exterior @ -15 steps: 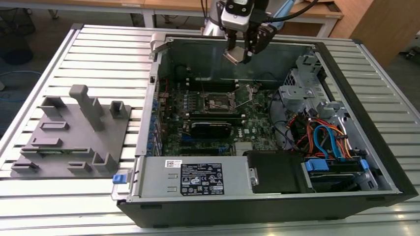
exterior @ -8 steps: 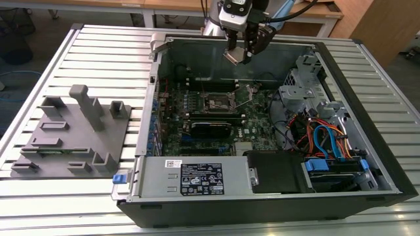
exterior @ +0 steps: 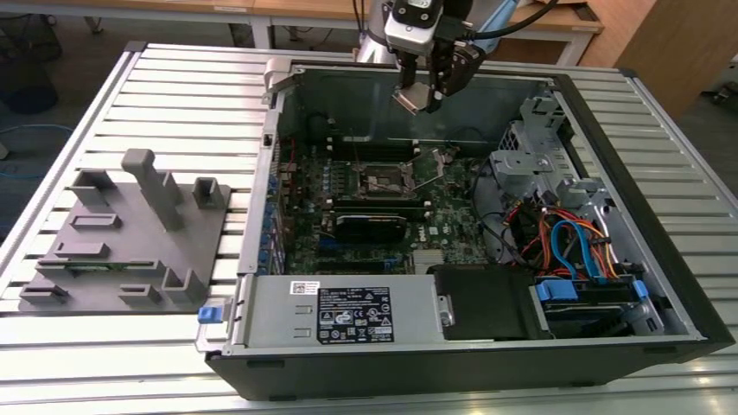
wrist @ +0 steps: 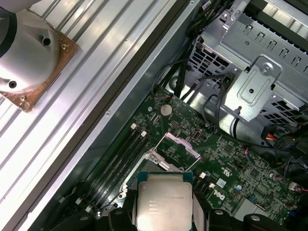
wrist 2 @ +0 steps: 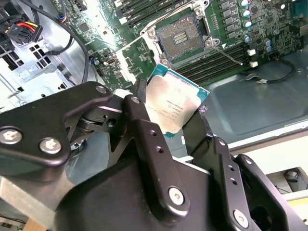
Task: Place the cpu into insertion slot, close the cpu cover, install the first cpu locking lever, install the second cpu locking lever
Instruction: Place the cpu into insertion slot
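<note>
The tool [exterior: 423,97] hangs over the open computer case [exterior: 461,367] on the bench [exterior: 173,86], and its fingers [wrist 2: 149,139] pinch the cpu [wrist 2: 175,106] by two opposite edges. The insertion slot [wrist 2: 183,36] lies uncovered on the green board [wrist 2: 240,19] below, well apart from the cpu.

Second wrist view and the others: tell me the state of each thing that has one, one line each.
gripper: shut on the cpu.
cpu: held above the board, not seated.
insertion slot: uncovered, empty, contacts exposed.
cpu cover: swung up, open.
locking lever: released, angled away from the slot.
</note>
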{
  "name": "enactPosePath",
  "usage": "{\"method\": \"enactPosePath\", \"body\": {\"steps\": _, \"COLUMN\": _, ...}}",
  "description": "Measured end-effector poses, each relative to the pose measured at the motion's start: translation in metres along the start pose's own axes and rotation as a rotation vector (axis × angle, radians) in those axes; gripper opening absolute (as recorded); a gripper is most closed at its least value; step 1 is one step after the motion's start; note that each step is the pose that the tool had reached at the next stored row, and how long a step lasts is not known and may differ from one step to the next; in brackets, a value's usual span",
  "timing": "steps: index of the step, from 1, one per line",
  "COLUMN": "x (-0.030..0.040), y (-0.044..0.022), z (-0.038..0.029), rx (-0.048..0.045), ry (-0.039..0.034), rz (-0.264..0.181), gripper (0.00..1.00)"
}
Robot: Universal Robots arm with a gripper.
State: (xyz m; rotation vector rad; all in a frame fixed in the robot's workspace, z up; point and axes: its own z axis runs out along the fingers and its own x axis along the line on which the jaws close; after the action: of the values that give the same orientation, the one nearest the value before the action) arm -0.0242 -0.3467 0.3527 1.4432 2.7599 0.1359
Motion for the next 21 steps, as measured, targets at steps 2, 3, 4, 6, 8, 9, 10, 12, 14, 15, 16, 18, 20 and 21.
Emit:
{"method": "enactPosePath", "body": {"steps": 2, "x": 0.0000, "y": 0.0000, "z": 0.0000, "rx": 0.0000, "ry": 0.0000, "rz": 0.000, "gripper": 0.54}}
{"method": "enactPosePath", "body": {"steps": 3, "x": 0.0000, "y": 0.0000, "z": 0.0000, "rx": 0.0000, "ry": -0.0001, "rz": 0.001, "gripper": 0.54}}
{"method": "enactPosePath", "body": {"steps": 4, "x": 0.0000, "y": 0.0000, "z": 0.0000, "rx": 0.0000, "ry": -0.0001, "rz": 0.001, "gripper": 0.54}}
{"method": "enactPosePath", "body": {"steps": 6, "x": 0.0000, "y": 0.0000, "z": 0.0000, "rx": 0.0000, "ry": -0.0003, "rz": 0.002, "gripper": 0.54}}
{"method": "enactPosePath", "body": {"steps": 8, "x": 0.0000, "y": 0.0000, "z": 0.0000, "rx": -0.0001, "ry": -0.0005, "rz": 0.005, "gripper": 0.54}}
{"method": "enactPosePath", "body": {"steps": 9, "x": 0.0000, "y": 0.0000, "z": 0.0000, "rx": -0.0001, "ry": -0.0006, "rz": 0.007, "gripper": 0.54}}
{"method": "enactPosePath", "body": {"steps": 10, "x": 0.0000, "y": 0.0000, "z": 0.0000, "rx": -0.0002, "ry": -0.0007, "rz": 0.009, "gripper": 0.54}}
{"method": "enactPosePath", "body": {"steps": 12, "x": 0.0000, "y": 0.0000, "z": 0.0000, "rx": -0.0002, "ry": -0.0012, "rz": 0.013, "gripper": 0.54}}
{"method": "enactPosePath", "body": {"steps": 14, "x": 0.0000, "y": 0.0000, "z": 0.0000, "rx": -0.0004, "ry": -0.0015, "rz": 0.017, "gripper": 0.54}}
{"method": "enactPosePath", "body": {"steps": 15, "x": 0.0000, "y": 0.0000, "z": 0.0000, "rx": -0.0004, "ry": -0.0017, "rz": 0.019, "gripper": 0.54}}
{"method": "enactPosePath", "body": {"steps": 16, "x": 0.0000, "y": 0.0000, "z": 0.0000, "rx": -0.0004, "ry": -0.0019, "rz": 0.021, "gripper": 0.54}}
{"method": "enactPosePath", "body": {"steps": 18, "x": 0.0000, "y": 0.0000, "z": 0.0000, "rx": -0.0005, "ry": -0.0023, "rz": 0.026, "gripper": 0.54}}
{"method": "enactPosePath", "body": {"steps": 20, "x": 0.0000, "y": 0.0000, "z": 0.0000, "rx": -0.0006, "ry": -0.0027, "rz": 0.031, "gripper": 0.54}}
{"method": "enactPosePath", "body": {"steps": 21, "x": 0.0000, "y": 0.0000, "z": 0.0000, "rx": -0.0007, "ry": -0.0030, "rz": 0.034, "gripper": 0.54}}
